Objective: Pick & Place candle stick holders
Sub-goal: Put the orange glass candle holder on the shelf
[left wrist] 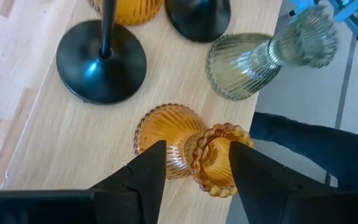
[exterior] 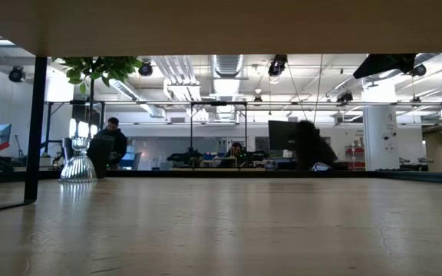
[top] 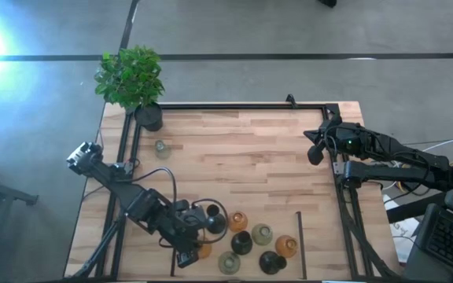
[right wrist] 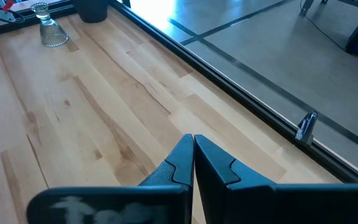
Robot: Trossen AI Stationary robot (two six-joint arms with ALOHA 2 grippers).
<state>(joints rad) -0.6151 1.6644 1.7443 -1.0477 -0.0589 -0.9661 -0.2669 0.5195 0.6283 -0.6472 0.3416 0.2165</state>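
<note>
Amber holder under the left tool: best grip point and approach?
Take the amber holder at its narrow neck, just below the beaded rim, coming from above with the left tool open astride it. The ribbed bulb base looks too wide and curved for a secure hold.

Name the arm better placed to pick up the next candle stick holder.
Left. The left gripper is part open above the amber holder in the cluster; the right gripper waits shut by the table's far right edge.
</note>
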